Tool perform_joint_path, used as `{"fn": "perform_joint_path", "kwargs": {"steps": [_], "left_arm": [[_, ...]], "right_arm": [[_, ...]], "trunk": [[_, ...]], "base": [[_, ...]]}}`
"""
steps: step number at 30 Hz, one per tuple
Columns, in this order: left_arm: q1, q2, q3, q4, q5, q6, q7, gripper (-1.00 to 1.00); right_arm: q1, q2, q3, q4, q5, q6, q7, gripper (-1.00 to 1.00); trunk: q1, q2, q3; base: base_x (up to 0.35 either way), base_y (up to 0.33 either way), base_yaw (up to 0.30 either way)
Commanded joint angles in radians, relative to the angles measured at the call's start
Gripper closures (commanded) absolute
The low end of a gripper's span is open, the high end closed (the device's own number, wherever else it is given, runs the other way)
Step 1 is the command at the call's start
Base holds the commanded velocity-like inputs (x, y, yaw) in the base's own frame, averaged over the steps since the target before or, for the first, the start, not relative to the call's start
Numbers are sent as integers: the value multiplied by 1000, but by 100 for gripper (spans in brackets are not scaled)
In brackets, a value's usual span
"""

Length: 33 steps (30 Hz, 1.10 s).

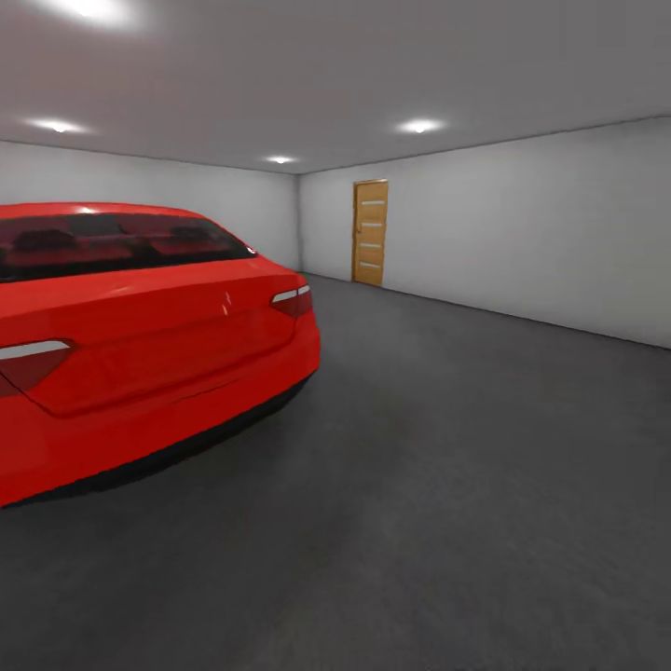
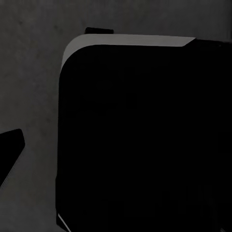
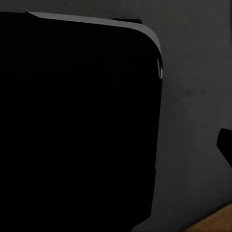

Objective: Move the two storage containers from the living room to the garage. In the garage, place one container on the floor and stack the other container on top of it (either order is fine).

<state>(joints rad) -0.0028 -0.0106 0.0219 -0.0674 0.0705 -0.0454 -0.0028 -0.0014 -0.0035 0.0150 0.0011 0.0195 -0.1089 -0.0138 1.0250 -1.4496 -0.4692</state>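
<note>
left hand [image 2: 7,154]: dark tip, state unclear | right hand [image 3: 225,145]: likewise

Red car [image 1: 140,345] — dark grey floor [image 1: 447,485] (wooden door [image 1: 370,232]).

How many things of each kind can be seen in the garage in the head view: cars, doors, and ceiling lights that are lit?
Cars: 1, the red car at the left.
Doors: 1, the wooden door in the far wall.
Ceiling lights: 4, at and.
Total: 6.
</note>
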Motion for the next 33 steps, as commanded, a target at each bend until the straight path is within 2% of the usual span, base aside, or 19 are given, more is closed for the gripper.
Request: {"fn": "perform_joint_path", "kwargs": {"steps": [1, 7, 8, 16, 33], "left_arm": [[0, 0, 2, 0, 9, -3, 0, -100], [0, -24, 10, -20, 13, -3, 0, -100], [0, -23, 11, -11, 25, -2, -4, -100], [0, -24, 12, -9, 42, -2, -4, -100], [0, -24, 11, -8, 48, 0, -4, -100]], "right_arm": [[0, 0, 1, 0, 2, -3, -1, -100], [0, -1, 1, 0, 2, -3, -1, -100], [0, -1, 2, 0, 2, -2, 0, -100], [0, -12, -1, 0, 1, -22, 0, -100], [0, -14, 0, 0, 1, -15, 0, -100]], "trunk": [[0, 0, -1], [0, 0, -1], [0, 0, -1], [0, 0, -1], [0, 0, -1]], "base": [[0, 0, -293], [0, 0, -293], [0, 0, -293], [0, 0, -293], [0, 0, -291]]}}
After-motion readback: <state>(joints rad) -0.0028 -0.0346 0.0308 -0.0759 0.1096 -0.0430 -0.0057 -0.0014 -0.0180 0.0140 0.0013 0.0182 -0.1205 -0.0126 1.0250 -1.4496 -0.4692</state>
